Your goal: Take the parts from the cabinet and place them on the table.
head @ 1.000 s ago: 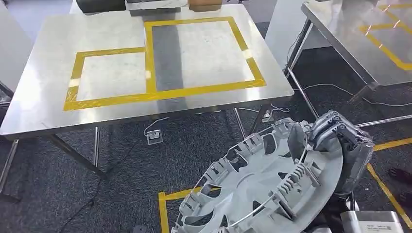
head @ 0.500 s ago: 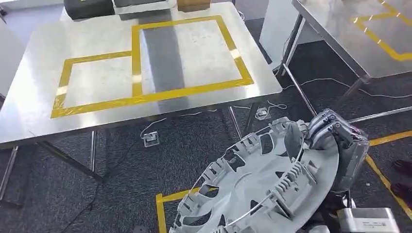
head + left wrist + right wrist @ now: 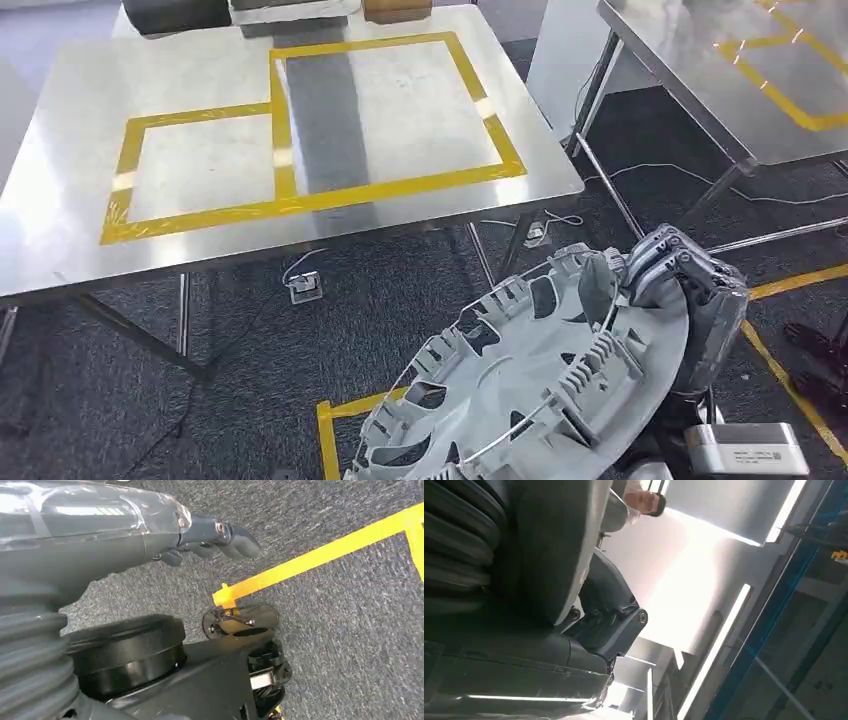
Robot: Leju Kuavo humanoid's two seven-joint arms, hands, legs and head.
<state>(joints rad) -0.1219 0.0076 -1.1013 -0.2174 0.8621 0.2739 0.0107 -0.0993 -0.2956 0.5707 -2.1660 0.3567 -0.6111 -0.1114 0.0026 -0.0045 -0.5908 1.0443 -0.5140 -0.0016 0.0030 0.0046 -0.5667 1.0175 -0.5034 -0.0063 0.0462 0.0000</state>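
Observation:
A grey plastic wheel cover (image 3: 540, 380), its ribbed inner side facing up, is held tilted low in the head view, in front of my body. My right hand (image 3: 685, 290) grips its far right rim, fingers wrapped over the edge. The right wrist view looks up along that hand (image 3: 524, 645), with the cover's rim (image 3: 559, 545) against it. My left hand (image 3: 150, 530) hangs over the grey carpet, fingers (image 3: 235, 536) extended and holding nothing. The steel table (image 3: 60, 100) stands ahead, with a small yellow-taped rectangle (image 3: 200, 165) and a larger one (image 3: 390, 110).
Dark and brown boxes (image 3: 175, 12) sit at the table's far edge. A second steel table (image 3: 700, 70) stands at the right. Cables and a floor socket (image 3: 305, 288) lie under the near table. Yellow tape (image 3: 330, 430) marks the carpet. A person (image 3: 644, 500) appears in the right wrist view.
The whole picture has shifted, so the camera has moved: the table now sits further left and slightly lower in view. My right hand keeps its grip on the wheel cover.

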